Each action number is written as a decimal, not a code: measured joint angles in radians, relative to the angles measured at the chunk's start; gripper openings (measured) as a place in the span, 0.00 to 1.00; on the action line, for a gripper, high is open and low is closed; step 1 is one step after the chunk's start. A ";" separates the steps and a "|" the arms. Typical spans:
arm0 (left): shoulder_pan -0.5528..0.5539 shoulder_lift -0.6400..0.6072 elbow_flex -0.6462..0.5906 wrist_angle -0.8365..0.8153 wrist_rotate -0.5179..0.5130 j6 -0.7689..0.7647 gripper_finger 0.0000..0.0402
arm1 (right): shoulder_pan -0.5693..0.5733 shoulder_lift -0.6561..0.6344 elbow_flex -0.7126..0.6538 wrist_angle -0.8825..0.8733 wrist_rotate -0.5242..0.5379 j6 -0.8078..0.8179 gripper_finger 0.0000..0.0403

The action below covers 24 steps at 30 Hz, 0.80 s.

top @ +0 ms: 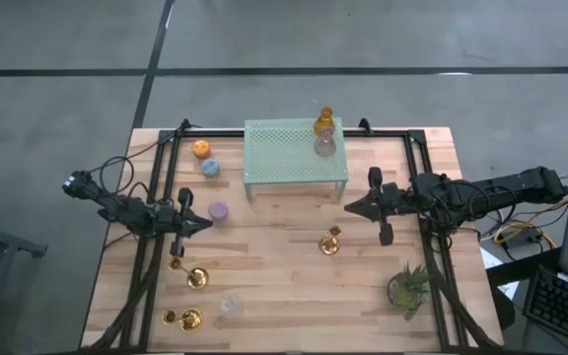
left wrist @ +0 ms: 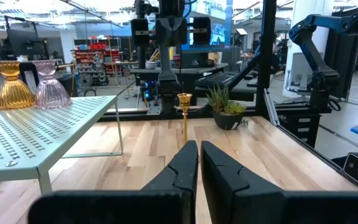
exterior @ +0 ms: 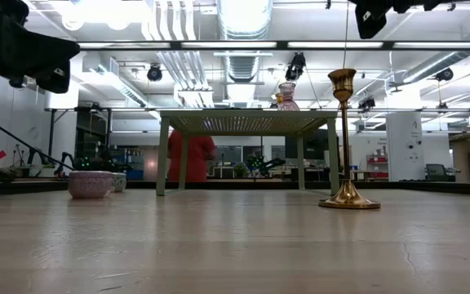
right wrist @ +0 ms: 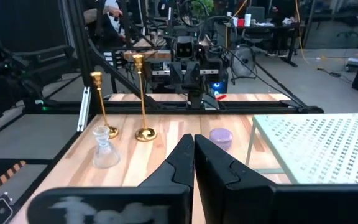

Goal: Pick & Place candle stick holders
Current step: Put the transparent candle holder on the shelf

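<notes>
**Two claws idle above a desk of brass and glass**

Both arms hang over the wooden desk point(top: 294, 296) with nothing in their grasp; the left claw point(top: 203, 225) has its fingers pressed together just beside the purple cup point(top: 219, 210), and the right claw point(top: 351, 208) is likewise pressed together, near the mesh rack point(top: 295, 151) and above the lone gold stemmed holder point(top: 330, 241) at mid-desk. An amber holder point(top: 324, 122) and a pink glass holder point(top: 324, 145) already stand touching one another on the rack's top; an orange cup point(top: 201, 149) and a blue cup point(top: 210, 168) sit on the desk just beside the rack's left end. Two more gold stemmed holders point(top: 196, 277) cluster near the left front corner, a clear glass holder point(top: 230, 307) among them (the potted plant point(top: 408, 286) at right front is no part of the job).

The gold holders look like rigid polished metal, tall and thin on a small round base; they are likely slippery and quick to topple, so a pinch low on the stem, close above the base, seems safest. The glass pieces appear hard, smooth and breakable; the narrow waist of the ribbed ones probably offers the surest hold. The small cups look light and squat; a gentle grip across the rim should do.
</notes>
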 joint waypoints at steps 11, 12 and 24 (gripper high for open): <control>0.000 0.000 0.000 0.000 0.000 0.000 0.06 | 0.000 -0.042 -0.102 0.079 0.032 -0.014 0.02; 0.000 0.000 0.000 0.000 0.000 0.000 0.06 | 0.000 -0.047 -0.126 0.124 0.032 -0.011 0.02; 0.000 0.000 0.000 0.005 0.000 0.000 0.06 | -0.003 -0.150 -0.408 0.402 0.068 0.068 0.02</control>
